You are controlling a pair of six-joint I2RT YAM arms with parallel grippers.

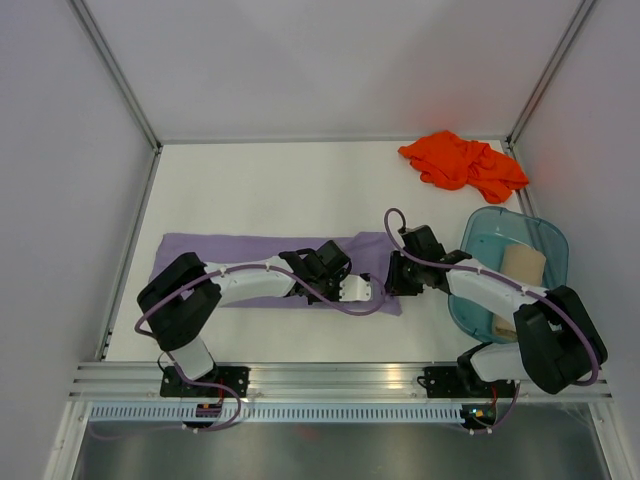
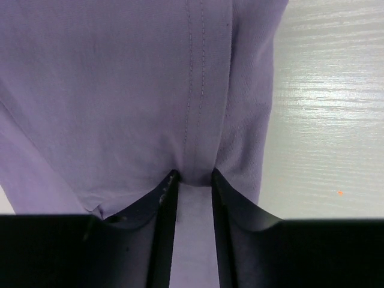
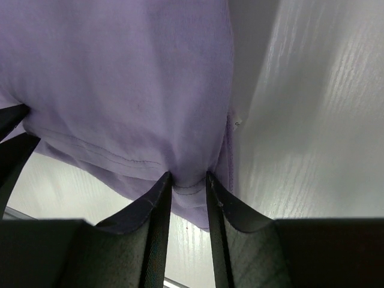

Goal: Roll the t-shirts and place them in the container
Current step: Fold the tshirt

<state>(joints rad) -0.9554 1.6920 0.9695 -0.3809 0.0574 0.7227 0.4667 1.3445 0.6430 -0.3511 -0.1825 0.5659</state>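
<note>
The lavender t-shirt (image 1: 250,255) lies folded in a long strip across the table's middle. My left gripper (image 1: 368,292) is shut on its right end near the front corner; the cloth (image 2: 192,108) bunches between the fingers (image 2: 163,198). My right gripper (image 1: 392,275) is shut on the same end, just to the right of the left one; in its wrist view the hem (image 3: 186,180) is pinched between the fingers (image 3: 157,198). The orange t-shirt (image 1: 462,162) lies crumpled at the back right. The beige t-shirt (image 1: 522,265) sits rolled inside the teal tub (image 1: 480,230).
The teal tub stands at the right edge, close beside my right arm. Metal frame posts and grey walls enclose the table. The left arm stretches along the purple strip's front edge.
</note>
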